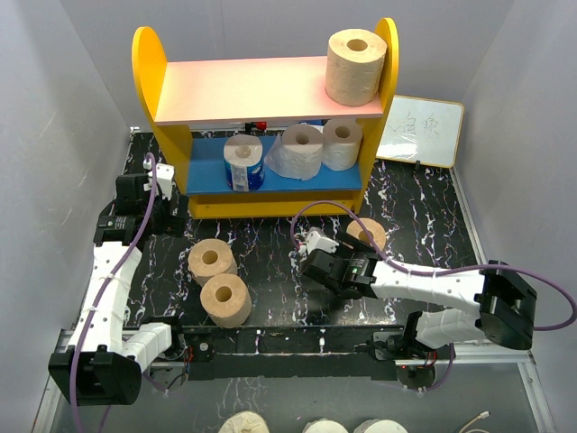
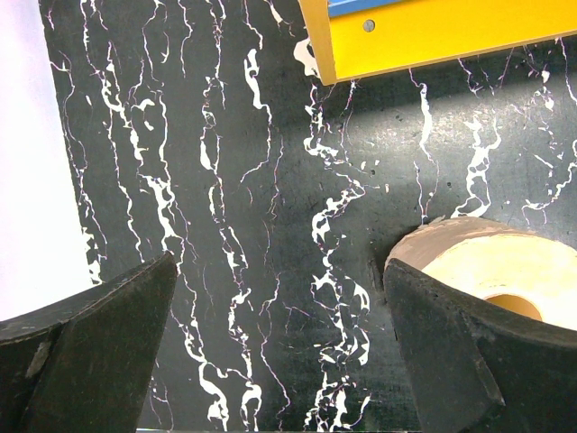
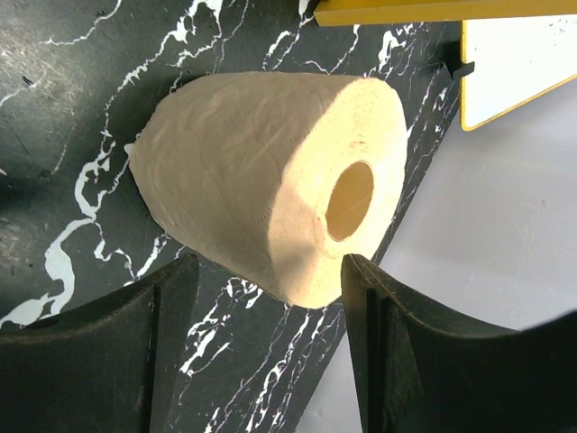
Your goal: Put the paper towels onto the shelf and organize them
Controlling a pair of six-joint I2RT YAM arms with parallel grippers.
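Black marbled tabletop (image 1: pixel 270 266) is carrying a tan roll (image 3: pixel 261 171) near its right edge, where the right claw (image 3: pixel 269 263), gaping wide, is framing it and probably needing to close gently across its soft sides before lifting toward the far-edge shelf (image 1: pixel 243 86).

My gripper (image 3: pixel 269 271) is spread wide at the bottom of the frame. A tan paper towel roll (image 3: pixel 261 180) fills the centre on the black marbled table (image 3: pixel 54 108), its hollow core facing right. The shelf (image 3: pixel 433 9) edges the top and a whiteboard (image 3: pixel 514 63) sits upper right.
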